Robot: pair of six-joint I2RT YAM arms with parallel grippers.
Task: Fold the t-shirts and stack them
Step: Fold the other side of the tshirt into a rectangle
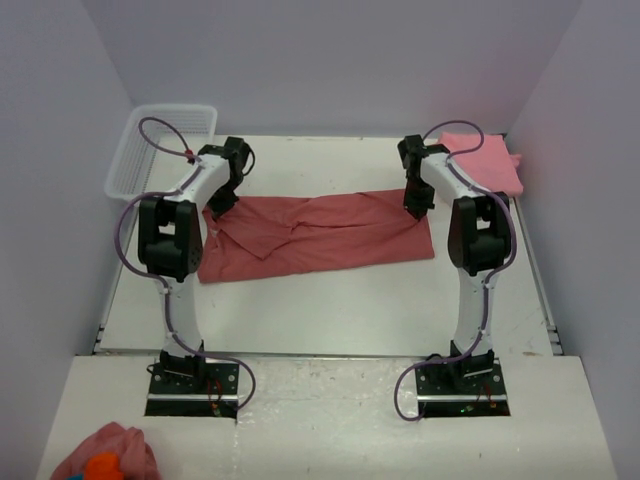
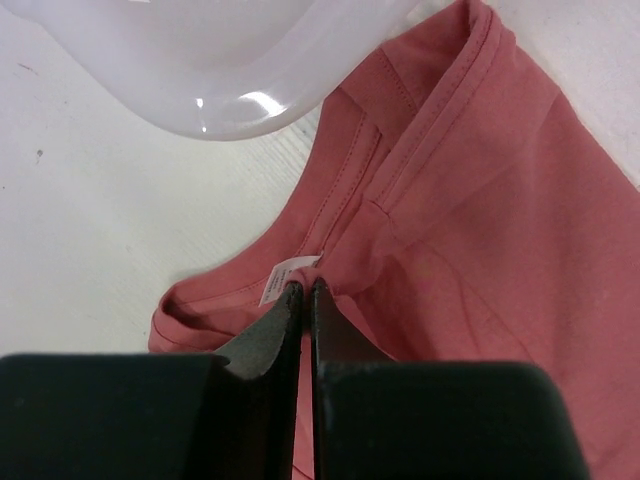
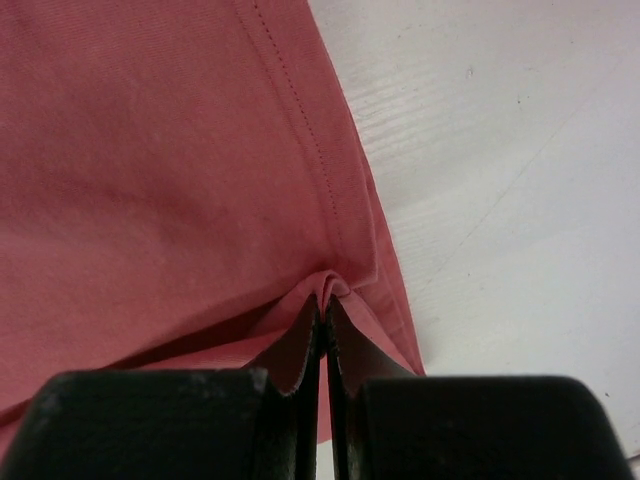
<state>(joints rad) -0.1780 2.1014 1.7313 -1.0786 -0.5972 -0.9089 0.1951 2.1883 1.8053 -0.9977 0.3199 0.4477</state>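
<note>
The rose-red t-shirt (image 1: 320, 235) stretches left to right between your arms; left gripper (image 2: 303, 292) is clamped on its collar (image 2: 440, 110), right gripper (image 3: 325, 305) clamped on its right-hand hem (image 3: 340, 190).

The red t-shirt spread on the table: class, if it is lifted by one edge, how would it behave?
Probably floppy: the t-shirt lies creased and puckers where the right claw pinches it. Likely light, since the cloth looks thin. It lies flat and soft, so it shouldn't roll.
</note>
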